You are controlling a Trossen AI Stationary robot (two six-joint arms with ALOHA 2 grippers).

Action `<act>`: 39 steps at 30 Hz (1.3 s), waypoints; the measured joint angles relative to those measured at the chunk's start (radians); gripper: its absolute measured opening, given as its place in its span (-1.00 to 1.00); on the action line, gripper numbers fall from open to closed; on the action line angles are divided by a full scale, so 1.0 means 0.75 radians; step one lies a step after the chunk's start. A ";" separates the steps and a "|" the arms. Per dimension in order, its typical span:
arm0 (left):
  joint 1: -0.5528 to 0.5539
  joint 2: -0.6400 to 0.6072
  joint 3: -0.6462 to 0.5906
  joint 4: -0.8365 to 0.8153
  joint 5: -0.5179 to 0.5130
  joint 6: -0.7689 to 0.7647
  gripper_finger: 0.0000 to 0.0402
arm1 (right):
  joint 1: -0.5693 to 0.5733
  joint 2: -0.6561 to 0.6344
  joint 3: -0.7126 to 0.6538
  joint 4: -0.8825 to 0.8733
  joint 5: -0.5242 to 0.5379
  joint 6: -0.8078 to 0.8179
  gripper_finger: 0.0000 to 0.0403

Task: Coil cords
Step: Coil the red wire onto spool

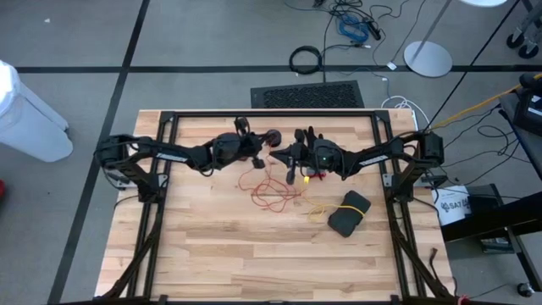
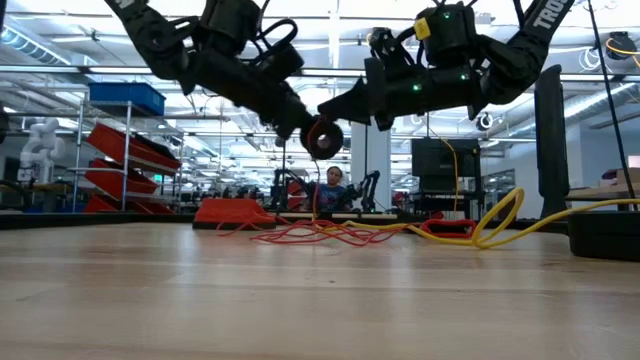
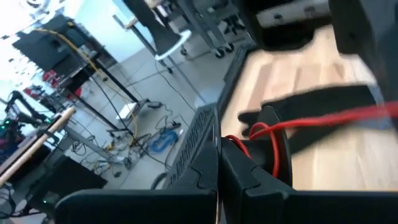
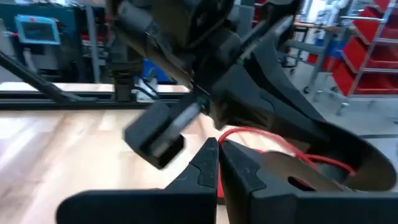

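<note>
Both arms meet above the far middle of the wooden table point(image 1: 212, 246), the left gripper point(image 1: 264, 146) clamped on a small round black reel point(image 2: 322, 137) held in the air, with the red-orange cord point(image 1: 269, 188) hanging from it to a loose tangle on the table below. The right gripper point(image 1: 288, 155), fingers pressed together, sits just beside the reel; whether it pinches the cord cannot be told. The yellow cord point(image 1: 315, 208) lies near a black pouch point(image 1: 349, 212).

cords point(image 1: 269, 188) on table point(image 1: 254, 263), pouch point(image 1: 349, 212) to their right
</note>
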 joint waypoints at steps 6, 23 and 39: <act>-0.003 0.055 0.050 0.087 -0.010 -0.108 -1.00 | 0.000 0.006 0.001 0.031 0.052 -0.034 -1.00; -0.007 0.091 0.087 0.387 0.033 -0.492 -1.00 | 0.113 0.015 0.002 0.121 0.563 -0.445 -1.00; -0.005 0.038 0.087 0.236 0.239 -0.415 -1.00 | 0.033 0.015 0.002 -0.090 0.635 -0.397 -0.99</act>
